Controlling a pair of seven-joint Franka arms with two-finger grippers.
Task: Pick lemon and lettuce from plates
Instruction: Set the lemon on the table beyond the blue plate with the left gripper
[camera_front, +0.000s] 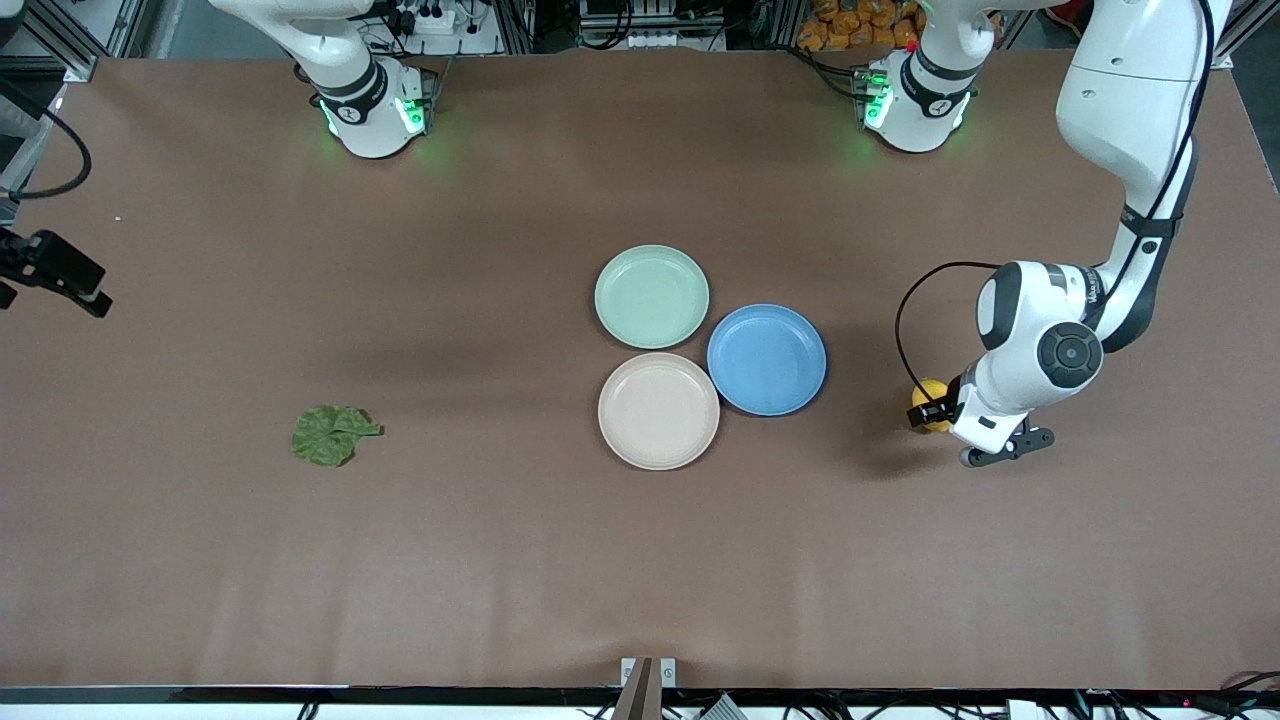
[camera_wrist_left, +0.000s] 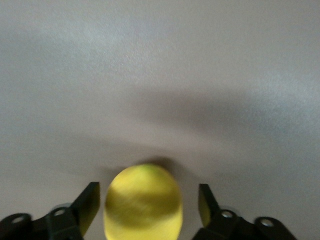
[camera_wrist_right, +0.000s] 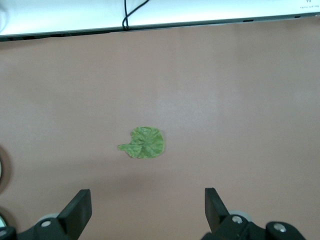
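Two task items sit off the plates, as you can see: the lemon (camera_front: 928, 393) is on the table (camera_front: 500, 560) toward the left arm's end, well apart from the blue plate (camera_front: 767, 359), and it lies between the spread fingers of the left gripper (camera_front: 935, 408). Your left wrist view shows the lemon (camera_wrist_left: 143, 202) centred in the left gripper (camera_wrist_left: 150, 207), with a narrow gap showing on each side between fruit and fingers (camera_wrist_left: 89, 205), so the jaws are open around it and not pressing. You can tell from these views that the lemon touches the table. Look toward the right arm's end and you find the lettuce (camera_front: 330, 435) flat on the bare table, well apart from the beige plate (camera_front: 658, 411) and the mint green plate (camera_front: 651, 297), both of which hold nothing. Your right wrist view has the right gripper (camera_wrist_right: 145, 210) high over the table with its fingers wide apart and holding nothing, the lettuce (camera_wrist_right: 144, 143) lying on the table below it
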